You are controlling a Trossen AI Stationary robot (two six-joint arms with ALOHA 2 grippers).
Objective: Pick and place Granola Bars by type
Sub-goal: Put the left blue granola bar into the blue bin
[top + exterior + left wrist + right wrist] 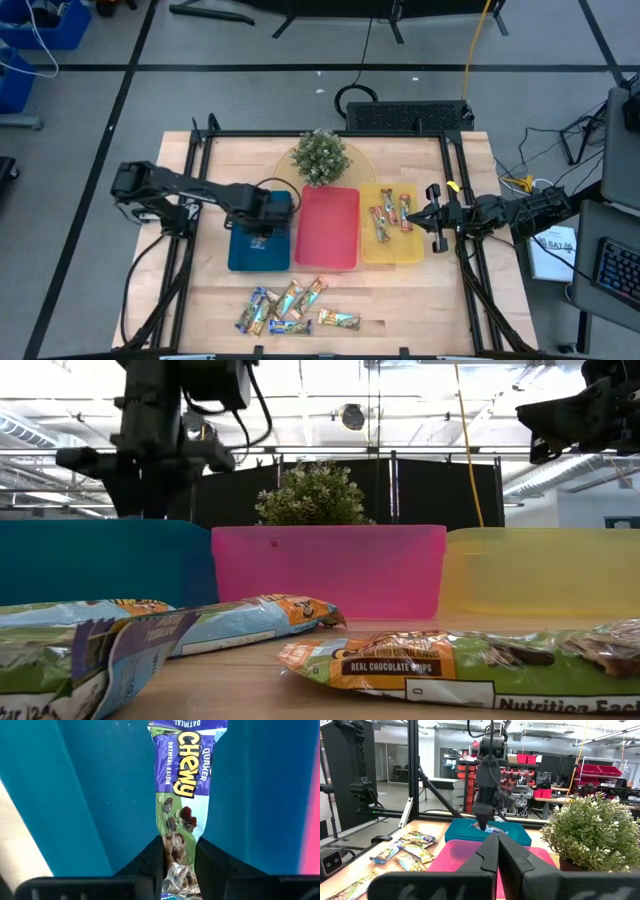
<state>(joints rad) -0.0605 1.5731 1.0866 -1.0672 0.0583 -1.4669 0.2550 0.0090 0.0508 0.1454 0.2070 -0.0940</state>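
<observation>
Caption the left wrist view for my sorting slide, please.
Left gripper holding a Quaker Chewy oatmeal raisin bar over the blue tray.

The gripped end of the Quaker Chewy bar point(178, 795) shows between the left gripper point(178, 857)'s fingers, and its far end is cut by the picture's edge. From above, the gripper covers part of the blue tray point(243, 257). Wrapper print on the yellow tray point(394, 250)'s bars is too small to read.
</observation>
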